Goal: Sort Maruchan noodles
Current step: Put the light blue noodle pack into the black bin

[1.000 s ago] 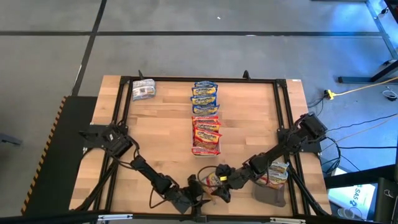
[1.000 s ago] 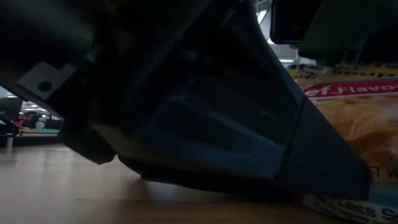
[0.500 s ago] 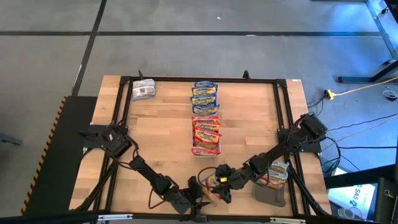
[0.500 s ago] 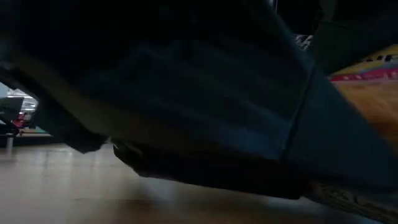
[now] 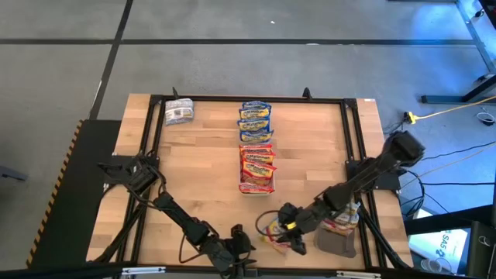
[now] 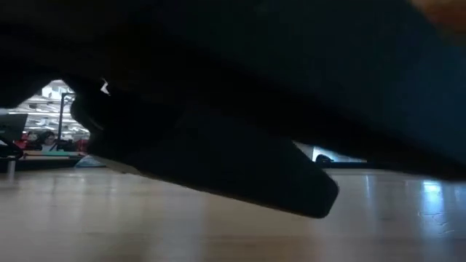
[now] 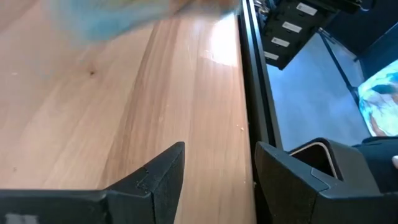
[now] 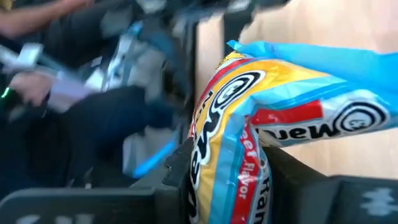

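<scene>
Your table is a wooden top with a black frame round its edges, and the arms reach in from the left and right sides.

The right arm stretches from the right edge toward the near middle. Behind its elbow, at the near right, lies a dark grey tray with a few more packets just beyond it, partly hidden by the arm.

Down the middle you have two sorted groups: a red stack about halfway across the table's depth, and a blue stack just beyond it, toward the far edge. The two groups sit close together in one line. A silver packet lies alone at the far left corner, well apart from the others.

The left arm runs from the left side to the near edge, where your left gripper sits low over bare wood beside the frame rail, its jaws standing apart with nothing between them.

Your right gripper is at the near middle, just right of the left one. Its jaws are clenched on a packet with blue edges, a yellow face and a red band; in the right wrist view the packet is bent between the fingers and bulges out past them.

In the low view, dark arm parts fill nearly everything, so you can tell nothing from it about the grip.
</scene>
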You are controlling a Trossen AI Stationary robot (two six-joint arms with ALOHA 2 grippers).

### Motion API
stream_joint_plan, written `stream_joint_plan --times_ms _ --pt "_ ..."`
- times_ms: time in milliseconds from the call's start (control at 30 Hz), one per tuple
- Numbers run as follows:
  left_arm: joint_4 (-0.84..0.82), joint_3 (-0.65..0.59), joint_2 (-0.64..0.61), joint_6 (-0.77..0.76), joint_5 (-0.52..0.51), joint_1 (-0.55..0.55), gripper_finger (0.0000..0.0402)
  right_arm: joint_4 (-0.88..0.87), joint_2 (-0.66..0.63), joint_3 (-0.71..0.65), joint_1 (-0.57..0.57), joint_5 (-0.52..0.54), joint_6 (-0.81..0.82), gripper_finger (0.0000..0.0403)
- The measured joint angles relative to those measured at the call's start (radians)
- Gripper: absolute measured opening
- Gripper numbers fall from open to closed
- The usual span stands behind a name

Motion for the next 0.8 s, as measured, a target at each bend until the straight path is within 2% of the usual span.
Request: stream_joint_plan --times_ms 200,467,633,800 --pt "0.003 0.0 0.0 -0.002 0.009 0.002 0.0191 -0.282 -0.195 0.015 0.058 -0.082 0.034 0.0099" --pt "0.005 0.0 -0.001 -0.018 0.013 0.001 0.0191 -0.669 -0.398 0.071 0.192 -0.076 0.243 0.0102" --pt "0.005 0.0 -0.001 -0.02 0.013 0.001 0.0191 -0.876 -0.444 0.072 0.292 -0.058 0.387 0.0101" --pt "0.005 0.0 -0.001 -0.021 0.012 0.007 0.0191 -0.985 -0.42 0.072 0.374 0.005 0.426 0.0101"
